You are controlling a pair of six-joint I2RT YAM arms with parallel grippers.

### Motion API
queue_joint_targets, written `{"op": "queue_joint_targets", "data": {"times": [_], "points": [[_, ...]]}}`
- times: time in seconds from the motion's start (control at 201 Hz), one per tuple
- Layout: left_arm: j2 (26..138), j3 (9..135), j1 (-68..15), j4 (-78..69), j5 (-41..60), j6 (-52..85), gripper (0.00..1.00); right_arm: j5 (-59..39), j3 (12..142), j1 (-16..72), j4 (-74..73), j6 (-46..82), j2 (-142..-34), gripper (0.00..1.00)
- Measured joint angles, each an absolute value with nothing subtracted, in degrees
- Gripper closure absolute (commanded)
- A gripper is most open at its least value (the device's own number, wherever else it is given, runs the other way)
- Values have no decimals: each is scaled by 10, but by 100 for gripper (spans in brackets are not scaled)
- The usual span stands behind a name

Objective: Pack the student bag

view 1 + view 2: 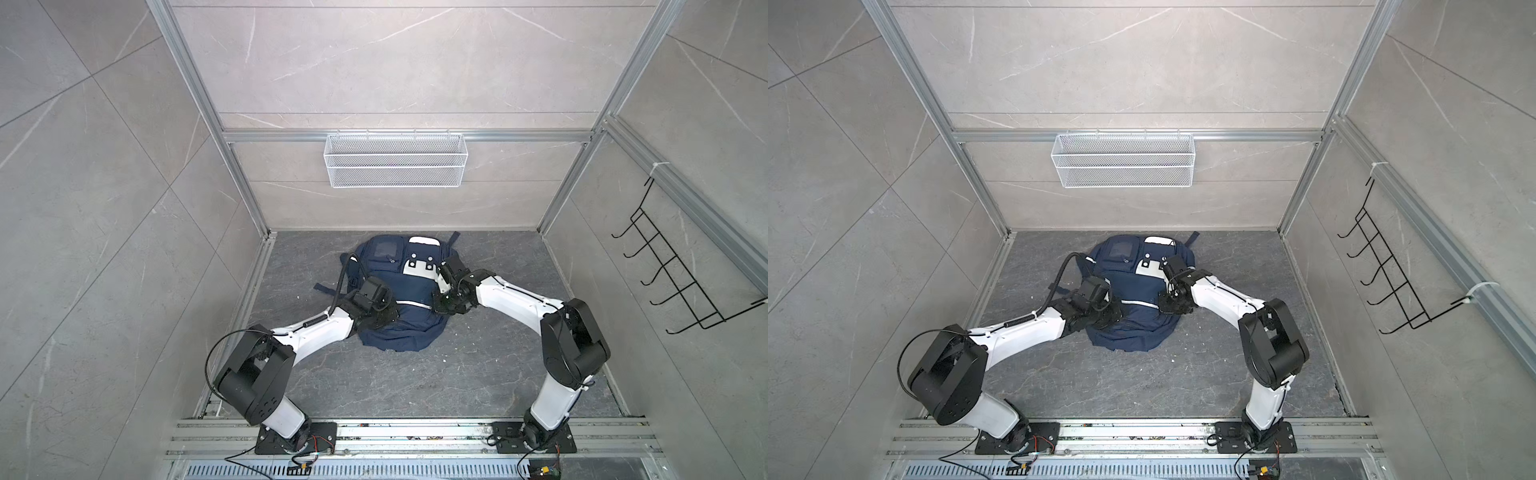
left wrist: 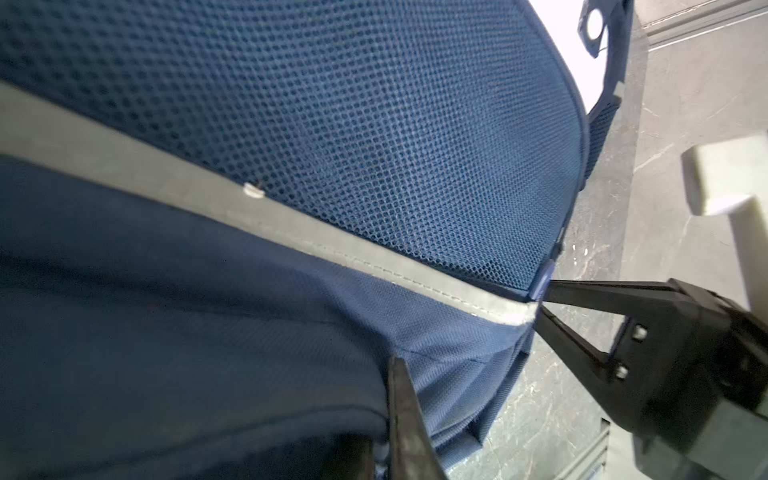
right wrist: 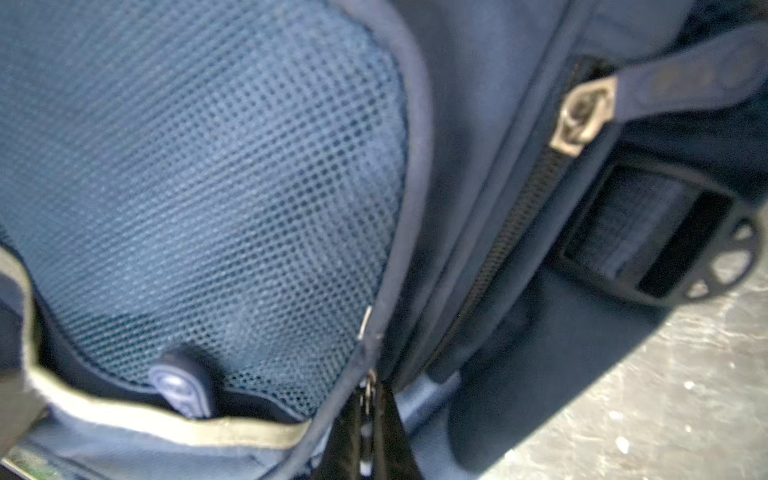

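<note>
- Your left jaws clench a fold of the large navy-blue fabric student bag point(image 1: 409, 286), which lies flat on the grey table point(image 1: 478, 374); they seem to be bracing it.
- Your right jaws pinch its zipped side seam, likely to open it.
- Beyond hangs a white wire-mesh basket point(image 1: 395, 160).

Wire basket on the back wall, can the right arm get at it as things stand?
Probably not yet. The right gripper is shut on the student bag's side edge, down low; the wire basket hangs well above and behind, nothing between.
</note>
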State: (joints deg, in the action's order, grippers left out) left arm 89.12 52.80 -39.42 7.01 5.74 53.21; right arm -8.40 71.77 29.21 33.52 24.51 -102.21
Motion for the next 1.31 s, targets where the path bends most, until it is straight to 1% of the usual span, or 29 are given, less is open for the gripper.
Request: {"op": "queue_joint_targets", "data": {"times": [0.109, 0.159, 0.219, 0.294, 0.353, 0.368, 0.398, 0.408, 0.418, 0.438, 0.448, 0.463, 0.498, 0.602, 0.677, 0.737, 0.881, 0.995, 1.02, 1.06, 1.075, 1.14, 1.209, 1.309], "points": [[891, 528, -401, 76, 53, 534, 100, -74, 699, 291, 331, 248, -1005, 64], [891, 528, -403, 79, 50, 534, 96, -66, 695, 287, 333, 241, -1000, 50], [891, 528, -403, 81, 48, 529, 77, -57, 693, 282, 335, 242, -998, 37], [889, 531, -408, 100, 55, 510, 56, -42, 689, 278, 339, 241, -991, 30], [885, 533, -418, 123, 65, 495, 46, -32, 688, 276, 343, 245, -978, 27], [883, 534, -420, 127, 67, 492, 45, -32, 688, 276, 343, 245, -975, 25], [879, 536, -424, 139, 69, 484, 40, -27, 688, 275, 343, 246, -965, 22], [877, 537, -425, 143, 70, 481, 37, -26, 688, 275, 343, 247, -961, 16], [875, 538, -426, 149, 70, 477, 32, -25, 688, 275, 343, 248, -957, 14], [872, 540, -429, 156, 71, 475, 26, -23, 688, 275, 343, 248, -950, 5], [869, 542, -430, 162, 71, 470, 23, -21, 688, 275, 343, 252, -945, 4], [866, 544, -431, 169, 71, 465, 20, -19, 688, 275, 343, 250, -938, 3], [855, 551, -434, 189, 71, 457, 19, -12, 688, 275, 345, 249, -921, 1], [817, 577, -432, 244, 49, 428, 18, 17, 685, 267, 349, 253, -867, 1], [783, 590, -423, 269, 27, 410, 16, 34, 674, 240, 349, 252, -830, 1], [754, 592, -408, 283, 13, 399, 14, 44, 659, 202, 347, 253, -802, 1], [689, 579, -324, 300, -6, 380, 13, 88, 626, 124, 339, 253, -747, 0], [642, 549, -241, 302, -29, 373, 15, 126, 610, 83, 327, 255, -721, 0], [633, 541, -229, 300, -37, 373, 11, 133, 609, 71, 323, 258, -721, 0], [615, 521, -213, 292, -57, 373, 3, 143, 607, 50, 316, 260, -723, 0], [609, 514, -209, 289, -63, 374, 2, 146, 606, 43, 314, 262, -724, 0], [591, 486, -202, 282, -109, 378, 2, 165, 594, 12, 293, 265, -729, 0], [586, 463, -201, 272, -159, 373, 2, 181, 562, 0, 261, 263, -726, 0], [588, 441, -201, 258, -229, 346, 2, 188, 469, 2, 181, 248, -693, 0]]}}
